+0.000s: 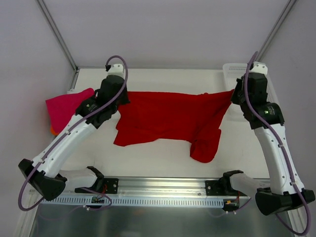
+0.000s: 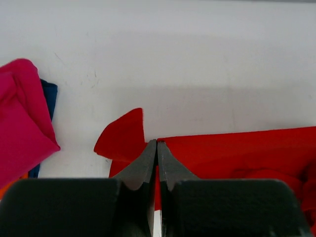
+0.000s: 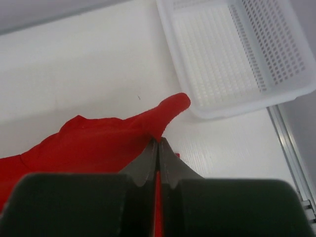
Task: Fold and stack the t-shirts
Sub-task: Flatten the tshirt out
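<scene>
Left gripper [image 2: 157,142] pinching red t-shirt [image 2: 237,148]

t-shirt [image 1: 168,118]: bright red, plain | folded shirt [image 1: 66,106]: magenta-pink | shirt beneath [image 2: 49,98]: dark blue | basket [image 3: 217,54]: white mesh | desk [image 1: 163,157]: white

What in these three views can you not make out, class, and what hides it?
- Top view: the basket is partly behind the right arm.
- Top view: the orange shirt is a sliver under the pink shirt.
- Left wrist view: the blue shirt shows one edge; pink cloth covers the rest.
- Both wrist views: the red t-shirt runs off the frame.
</scene>
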Available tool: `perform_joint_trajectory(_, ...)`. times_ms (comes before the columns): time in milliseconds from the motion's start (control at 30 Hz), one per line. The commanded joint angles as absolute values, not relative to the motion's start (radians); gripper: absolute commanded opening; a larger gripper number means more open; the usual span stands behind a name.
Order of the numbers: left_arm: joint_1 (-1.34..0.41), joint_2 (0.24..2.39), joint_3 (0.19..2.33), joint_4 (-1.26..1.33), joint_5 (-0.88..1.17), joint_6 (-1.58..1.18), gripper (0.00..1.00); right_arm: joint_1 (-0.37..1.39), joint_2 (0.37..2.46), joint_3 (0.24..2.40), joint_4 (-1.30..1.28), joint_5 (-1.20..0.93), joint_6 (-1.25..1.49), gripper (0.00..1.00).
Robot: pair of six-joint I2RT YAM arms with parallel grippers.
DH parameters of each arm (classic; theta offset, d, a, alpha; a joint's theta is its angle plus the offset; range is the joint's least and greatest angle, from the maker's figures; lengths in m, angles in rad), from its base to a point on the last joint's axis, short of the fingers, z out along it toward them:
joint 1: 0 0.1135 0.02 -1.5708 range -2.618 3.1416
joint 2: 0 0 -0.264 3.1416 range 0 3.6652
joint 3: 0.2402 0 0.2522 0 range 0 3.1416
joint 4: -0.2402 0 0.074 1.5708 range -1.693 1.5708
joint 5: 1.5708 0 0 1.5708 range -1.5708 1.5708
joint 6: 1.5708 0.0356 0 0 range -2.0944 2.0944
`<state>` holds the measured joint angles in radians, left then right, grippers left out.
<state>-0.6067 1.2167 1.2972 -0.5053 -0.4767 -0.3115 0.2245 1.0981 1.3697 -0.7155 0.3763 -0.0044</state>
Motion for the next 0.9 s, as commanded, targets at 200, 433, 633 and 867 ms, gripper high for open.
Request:
perform_joint_trajectory(200,-0.689,1.049,1.756,-0.808,-0.423,-0.264,0.00,0.227,1.052,1.759,-0.842,0.266,-0.100,0.01)
perform_joint_trajectory(433,-0.759,1.040,2.025,-1.012,-0.315,-0.298,0.00,0.227,0.968,2.027,-0.909,0.158,-0.123,0.01)
perform_joint_trajectory(633,-0.759,1.009,2.127,-1.060,-0.174,-0.318,0.00,0.229,0.991,2.328,-1.018,0.103,-0.124,0.03)
perform_joint_trajectory(867,-0.759,1.000,2.203,-1.104,-0.115,-0.333,0.00,0.227,0.947,2.381,-0.988,0.064,-0.091,0.05)
